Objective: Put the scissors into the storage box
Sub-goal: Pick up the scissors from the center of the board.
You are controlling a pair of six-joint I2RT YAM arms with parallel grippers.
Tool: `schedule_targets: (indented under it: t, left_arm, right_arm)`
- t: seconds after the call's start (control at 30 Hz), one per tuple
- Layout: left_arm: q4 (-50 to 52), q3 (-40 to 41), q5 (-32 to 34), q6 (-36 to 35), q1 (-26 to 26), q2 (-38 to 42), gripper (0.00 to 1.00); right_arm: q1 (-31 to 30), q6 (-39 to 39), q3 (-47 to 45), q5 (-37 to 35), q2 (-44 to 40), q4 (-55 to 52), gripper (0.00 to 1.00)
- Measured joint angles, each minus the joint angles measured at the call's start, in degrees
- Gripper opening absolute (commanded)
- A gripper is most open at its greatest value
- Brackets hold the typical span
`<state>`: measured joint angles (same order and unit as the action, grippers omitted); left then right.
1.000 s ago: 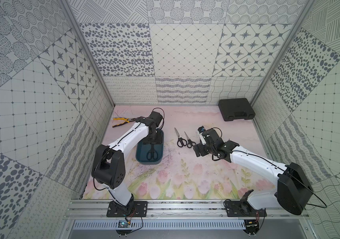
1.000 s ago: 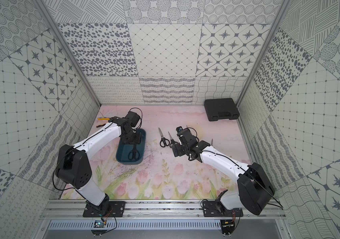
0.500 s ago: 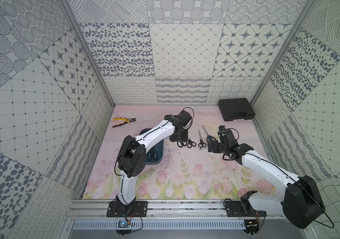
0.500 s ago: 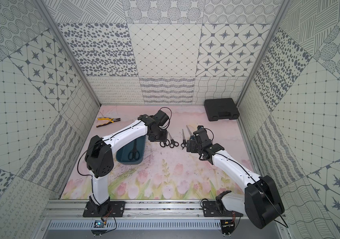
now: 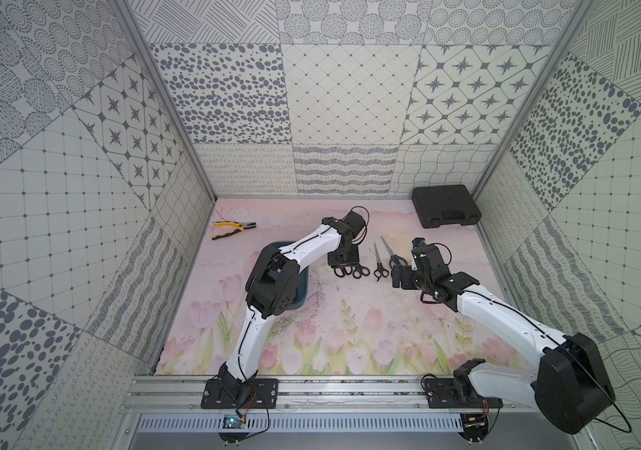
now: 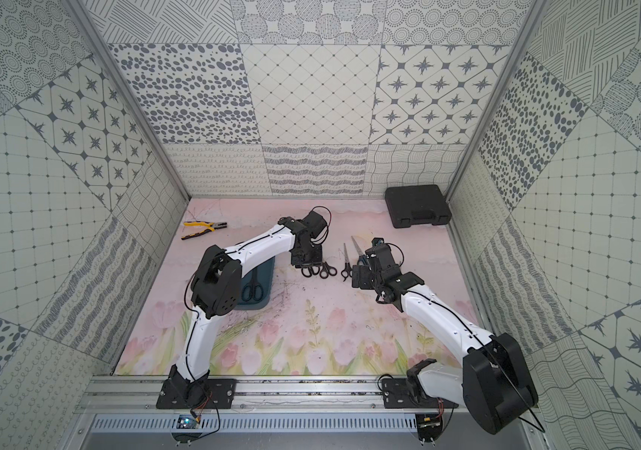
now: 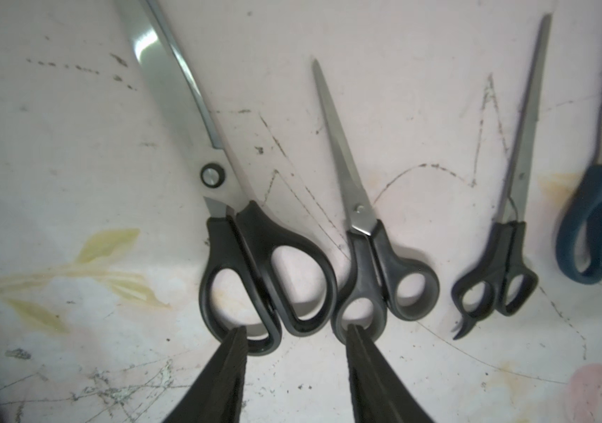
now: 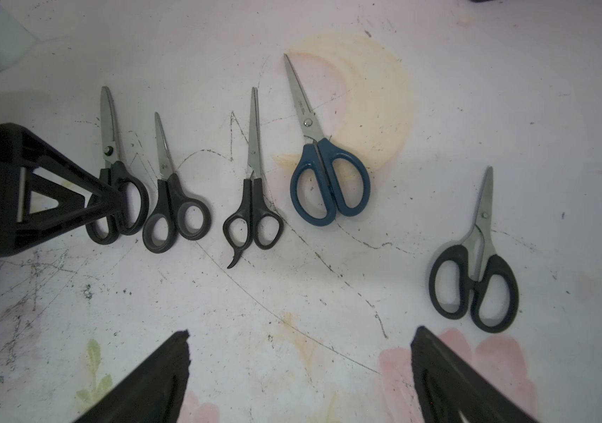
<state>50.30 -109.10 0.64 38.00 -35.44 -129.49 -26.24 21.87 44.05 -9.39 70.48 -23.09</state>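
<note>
Scissors (image 8: 251, 199) in a row on mat (image 8: 292, 311) — left fingers (image 7: 226, 373) parted over loops of largest pair (image 7: 242, 241), right fingers (image 8: 145, 381) spread wide

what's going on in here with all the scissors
Two robot arms are moving scissors from the mat into the storage box, where one black pair already lies. The left claw is down at the handle loops of the large black scissors and the medium black pair beside them, jaws apart, nothing gripped yet. The right claw hangs open above the mat near the blue scissors.
</note>
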Motion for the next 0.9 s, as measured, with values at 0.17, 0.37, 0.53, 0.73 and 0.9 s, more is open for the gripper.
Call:
schedule_targets:
  t: [0.17,0.37,0.53,0.73,0.9]
  left_arm:
    - [0.0,-0.7,0.28,0.33,0.5,-1.79,0.42]
    - [0.7,-3.52,0.13,0.46,0.7,-3.41,0.38]
    - [2.03,-4.17,-0.02,0.9,0.66,-3.93,0.41]
    - [2.71,-3.15,-0.02,1.22,0.57,-3.96,0.39]
    - [2.8,-2.91,0.02,1.31,0.57,-4.81,0.34]
  right_arm:
    - [0.0,-0.85,0.0,1.14,0.26,0.28,0.96]
    - [0.0,-1.36,0.0,1.95,0.59,0.26,0.97]
    - [0.0,-1.77,0.0,2.01,0.07,0.22,0.97]
    - [0.0,-2.25,0.0,2.05,-0.81,0.22,0.97]
    - [0.0,-2.47,0.0,2.1,-0.81,0.17,0.97]
